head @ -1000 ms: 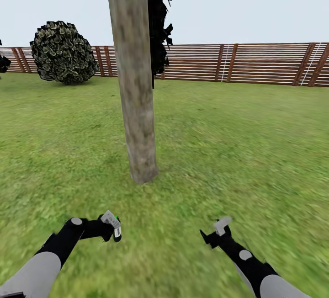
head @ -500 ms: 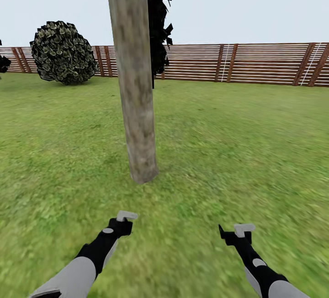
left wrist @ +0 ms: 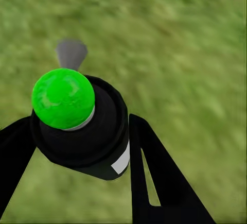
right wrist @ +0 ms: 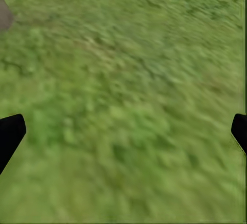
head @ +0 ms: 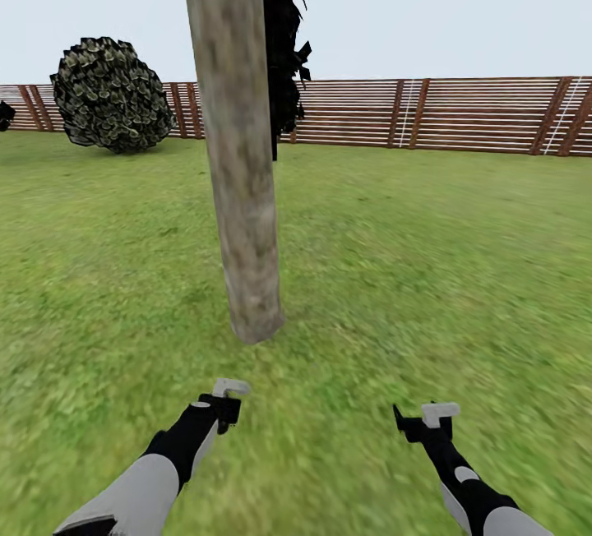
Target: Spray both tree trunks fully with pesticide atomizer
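Note:
A thick mottled grey-tan tree trunk (head: 244, 191) rises from the grass just ahead of my arms, its top cut off by the head view. My left gripper (head: 227, 398) points toward its base from a short way back. In the left wrist view that gripper (left wrist: 82, 126) is shut on the pesticide atomizer (left wrist: 85, 136), a black bottle with a bright green top and a white label, with one black finger (left wrist: 154, 177) on each side. My right gripper (head: 434, 419) hovers over the grass to the right, open, with its fingertips (right wrist: 10, 134) wide apart and nothing between them.
Green lawn (head: 427, 273) spreads all round. A round dark bush (head: 111, 92) stands at the back left by the brown slat fence (head: 460, 113). Dark ragged foliage (head: 284, 34) hangs just behind the trunk.
A second ago my left gripper pointed sideways with the atomizer showing; it has since swung forward toward the trunk. The right arm also straightened. The view has crept slightly closer to the trunk.

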